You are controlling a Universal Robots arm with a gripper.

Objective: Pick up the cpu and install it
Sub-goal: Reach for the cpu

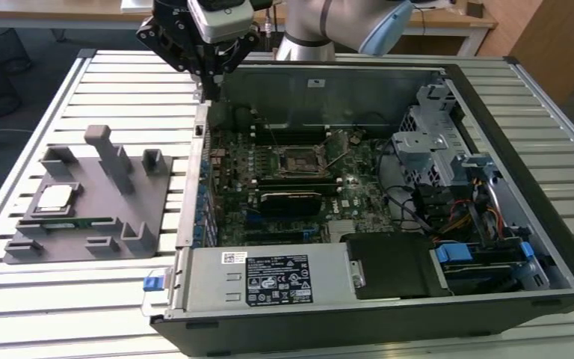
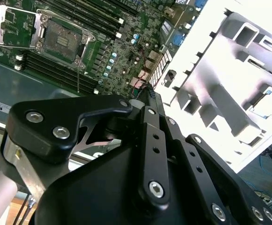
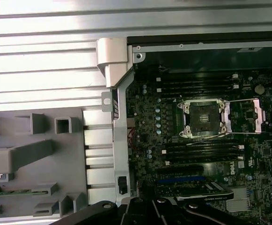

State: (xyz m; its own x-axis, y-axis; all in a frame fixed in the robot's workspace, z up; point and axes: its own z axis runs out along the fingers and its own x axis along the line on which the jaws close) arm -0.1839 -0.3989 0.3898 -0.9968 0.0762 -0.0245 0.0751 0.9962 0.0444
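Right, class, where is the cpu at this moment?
In the exterior view the cpu lies flat on the grey fixture, at the exterior view's left of the open computer case, next to the green memory stick.

grey fixture (image 1: 93, 196) holding a green memory stick (image 1: 72, 222) lies on the slatted table (image 1: 117, 82)

Silver-grey arm (image 1: 312, 30) with pale blue joint caps; black gripper (image 2: 145, 101) linkage (silver screws throughout).
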